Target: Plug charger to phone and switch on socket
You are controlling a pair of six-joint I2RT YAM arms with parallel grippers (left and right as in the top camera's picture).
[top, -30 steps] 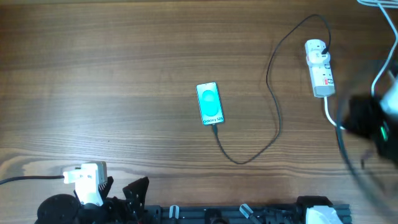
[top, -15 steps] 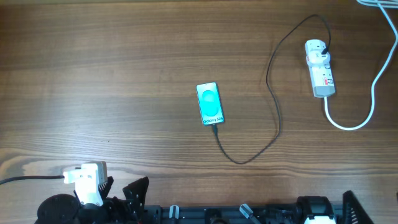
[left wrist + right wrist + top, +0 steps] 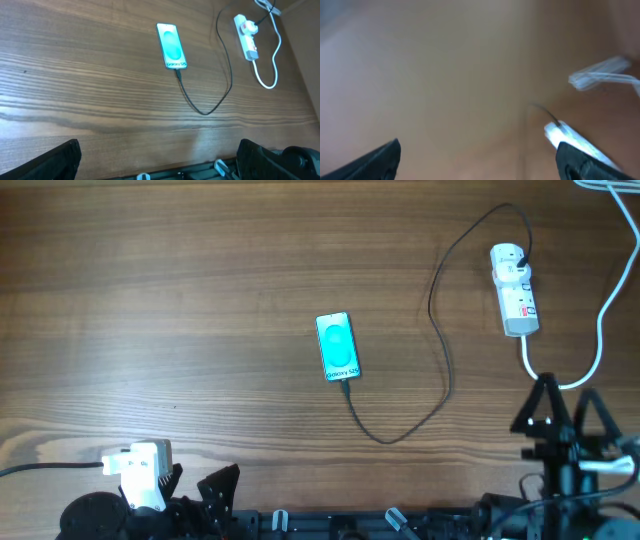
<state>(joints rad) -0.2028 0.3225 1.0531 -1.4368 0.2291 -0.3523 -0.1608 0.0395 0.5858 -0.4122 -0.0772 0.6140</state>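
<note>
Down at the near right of the table, the right claw [image 3: 567,408] stands with its two fingers spread apart, and it pinches nothing. Its own camera view is too blurred to tell much. At the near left, the left claw [image 3: 198,482] is spread wide too, and it is empty.

Both claws sit over a brown wooden table [image 3: 150,300] with long grain lines. The table fills almost every view.

There is one phone [image 3: 337,347]. It lies flat in the middle of the table with its teal screen up. There is one charger [image 3: 438,330], a thin black cable. Its tip meets the phone's near end, then it loops right and runs far to the socket [image 3: 514,292]. That one white socket lies at the far right, well apart from the phone. One thick white cable [image 3: 600,330] leaves the socket's near end, curls near the right claw, and runs off at the far right corner.
</note>
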